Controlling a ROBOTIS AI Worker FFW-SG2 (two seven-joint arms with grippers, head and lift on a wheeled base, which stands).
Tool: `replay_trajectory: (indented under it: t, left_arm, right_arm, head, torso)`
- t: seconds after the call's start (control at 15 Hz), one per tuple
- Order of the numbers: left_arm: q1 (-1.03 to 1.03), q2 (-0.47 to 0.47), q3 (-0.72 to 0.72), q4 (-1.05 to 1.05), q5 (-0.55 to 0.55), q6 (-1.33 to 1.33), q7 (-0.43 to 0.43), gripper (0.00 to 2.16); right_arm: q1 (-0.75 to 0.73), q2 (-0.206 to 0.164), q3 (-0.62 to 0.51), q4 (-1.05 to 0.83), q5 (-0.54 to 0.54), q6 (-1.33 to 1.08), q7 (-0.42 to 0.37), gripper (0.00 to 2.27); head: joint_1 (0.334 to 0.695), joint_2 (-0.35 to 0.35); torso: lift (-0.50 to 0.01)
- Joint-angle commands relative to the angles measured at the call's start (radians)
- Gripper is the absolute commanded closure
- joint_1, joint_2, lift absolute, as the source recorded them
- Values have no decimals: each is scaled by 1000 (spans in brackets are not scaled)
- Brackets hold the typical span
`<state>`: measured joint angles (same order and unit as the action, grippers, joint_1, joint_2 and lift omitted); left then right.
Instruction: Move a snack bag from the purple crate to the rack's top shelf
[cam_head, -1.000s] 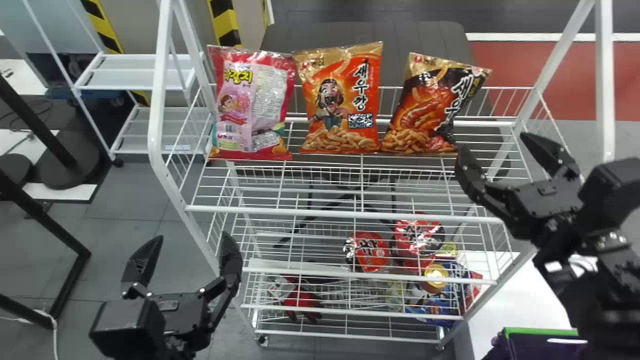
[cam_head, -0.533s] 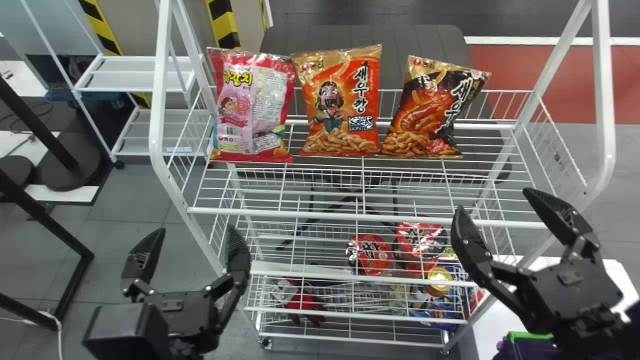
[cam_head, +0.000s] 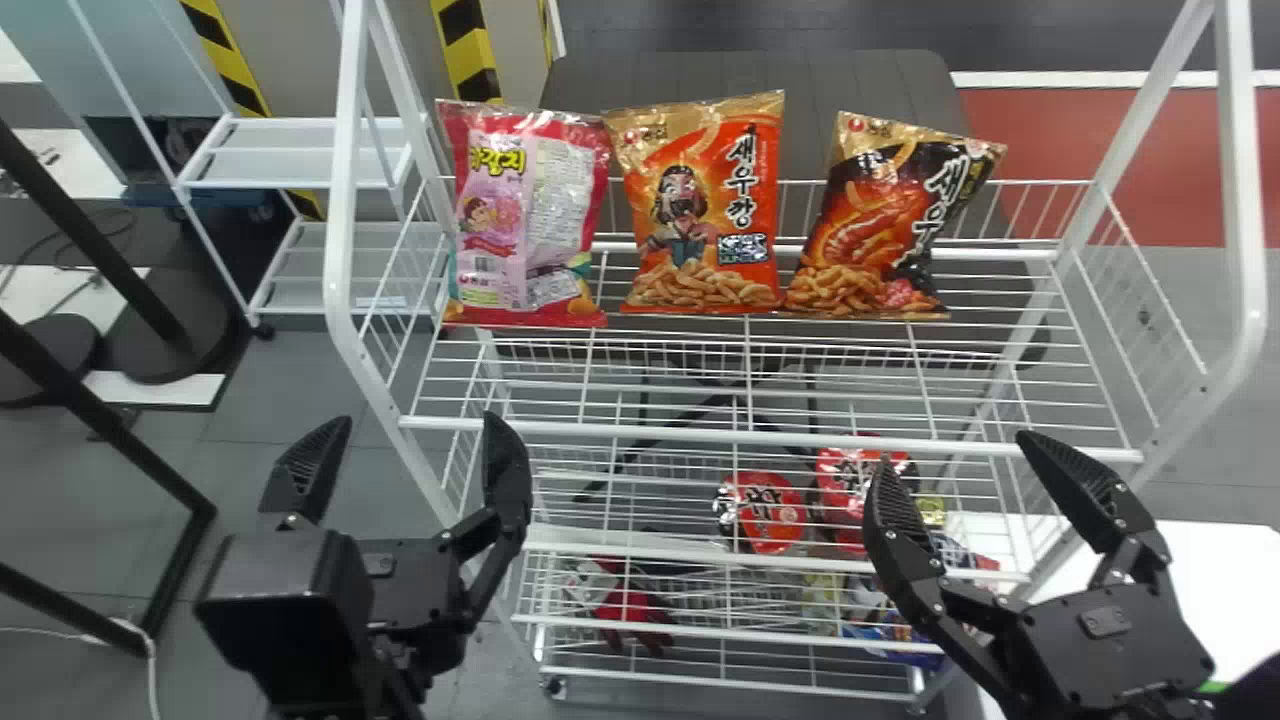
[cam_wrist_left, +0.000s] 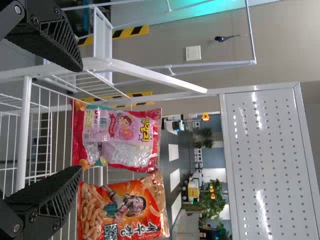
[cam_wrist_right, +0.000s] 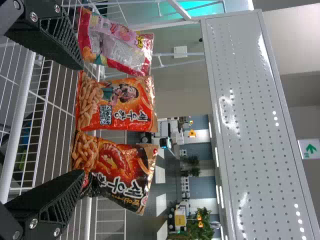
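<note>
My left gripper (cam_head: 415, 460) stands open in front of the rack's left front corner, and my right gripper (cam_head: 955, 465) is open before the right part of the rack's front. On the top shelf (cam_head: 680, 375) three snack bags stand in a row: a pink bag (cam_head: 525, 220), an orange bag (cam_head: 705, 215) and a black-and-orange bag (cam_head: 880, 225), which leans. In the left wrist view, open fingers of the left gripper (cam_wrist_left: 82, 117) frame the pink bag (cam_wrist_left: 117, 135). The right gripper (cam_wrist_right: 84, 120) has nothing between its fingers, with the orange bag (cam_wrist_right: 117, 105) beyond.
Lower shelves hold red packs (cam_head: 765, 510) and a red item (cam_head: 630, 605). A white table (cam_head: 1220, 570) stands at the right, with a green edge (cam_head: 1212, 687) near the right arm. White rack posts (cam_head: 345, 200) rise at both sides.
My right gripper has come back and to the left, away from the top shelf's right end. My left gripper is slightly higher. The head view has shifted a little; the bags stay on the shelf.
</note>
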<state>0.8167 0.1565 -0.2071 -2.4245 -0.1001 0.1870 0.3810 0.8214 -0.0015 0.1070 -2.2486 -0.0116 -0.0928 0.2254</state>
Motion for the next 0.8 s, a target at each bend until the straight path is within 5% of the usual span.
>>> replay_trajectory:
  t: [0.0, 0.73]
  left_arm:
    - [12, 0, 2, 4, -13, -22, 13, 130]
    - [39, 0, 2, 27, -13, -102, 39, 130]
  right_arm:
    - [9, 0, 10, -17, -2, 12, -1, 80]
    - [18, -14, -53, -34, -39, 19, 9, 83]
  head:
    - [695, 133]
    - [695, 109]
  torso:
    - [0]
    - [0]
